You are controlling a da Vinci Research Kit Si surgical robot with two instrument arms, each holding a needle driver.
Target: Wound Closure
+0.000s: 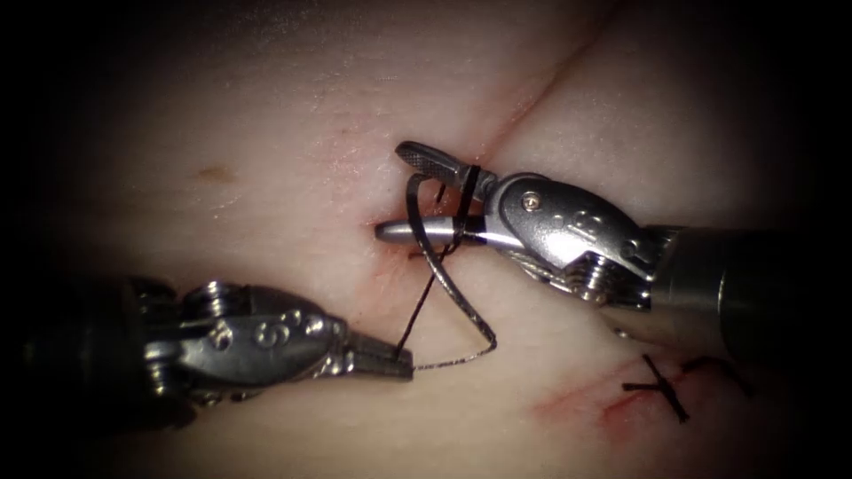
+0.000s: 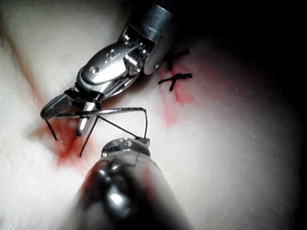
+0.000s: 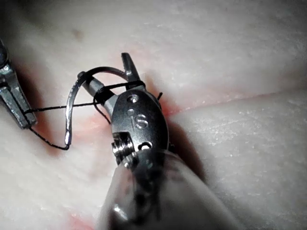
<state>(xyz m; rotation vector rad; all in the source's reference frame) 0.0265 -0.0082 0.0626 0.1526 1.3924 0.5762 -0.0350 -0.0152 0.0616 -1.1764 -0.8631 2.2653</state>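
Left claw (image 1: 395, 361) grips thread (image 1: 417, 310); needle (image 1: 453, 297) prob. free.

both tools are polished silver steel with ridged jaws: the left tool (image 1: 377, 359) stamped with curly digits, the right tool (image 1: 426, 195) showing a small screw, dark shafts behind.

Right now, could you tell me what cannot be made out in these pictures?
- Endoscope view: where the thread enters the tissue; the right tool, jaws open with thread looped round them, covers it.
- Left wrist view: the left tool, shut on the thread, is mostly covered by its own wrist.
- Every view: whether the needle tip touches tissue; the right tool hides it.
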